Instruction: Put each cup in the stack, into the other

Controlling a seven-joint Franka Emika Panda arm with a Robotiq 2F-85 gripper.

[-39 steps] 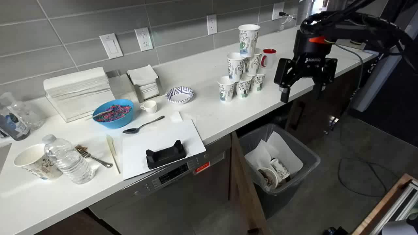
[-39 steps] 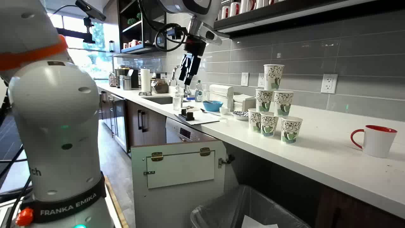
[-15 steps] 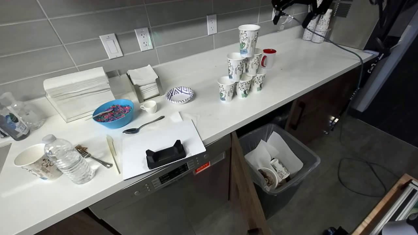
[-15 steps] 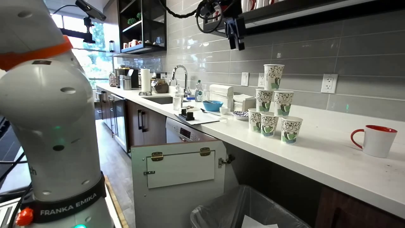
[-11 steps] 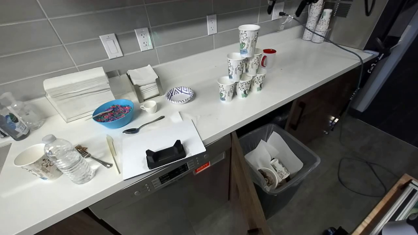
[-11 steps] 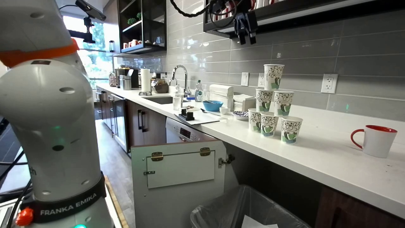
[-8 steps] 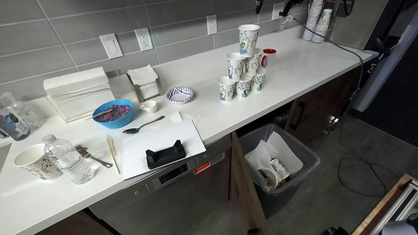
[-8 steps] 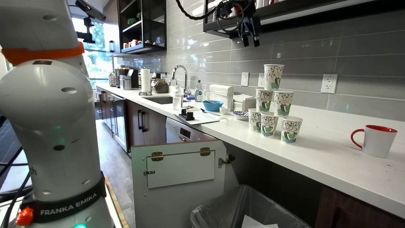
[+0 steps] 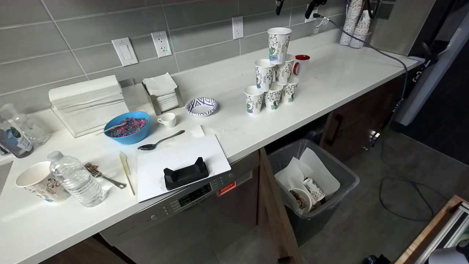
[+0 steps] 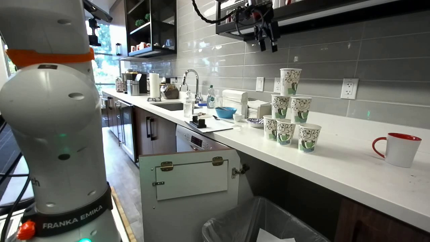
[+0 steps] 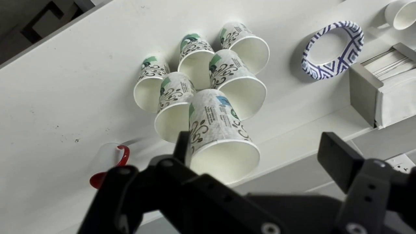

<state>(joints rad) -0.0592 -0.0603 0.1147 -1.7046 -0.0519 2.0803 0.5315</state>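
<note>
Ideally, the black two-fingered gripper (image 10: 268,47) should centre over the topmost white paper cup with dark scrollwork (image 10: 290,81) before squeezing lightly. Its jaws stand wide apart, higher than that cup, touching nothing; two matching cups (image 10: 300,110) support it, three more matching cups (image 10: 285,133) beneath those on the flat white countertop (image 10: 349,164).

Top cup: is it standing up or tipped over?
Upright: in both exterior views, the top cup has its wide rim up and its narrow base down.
</note>
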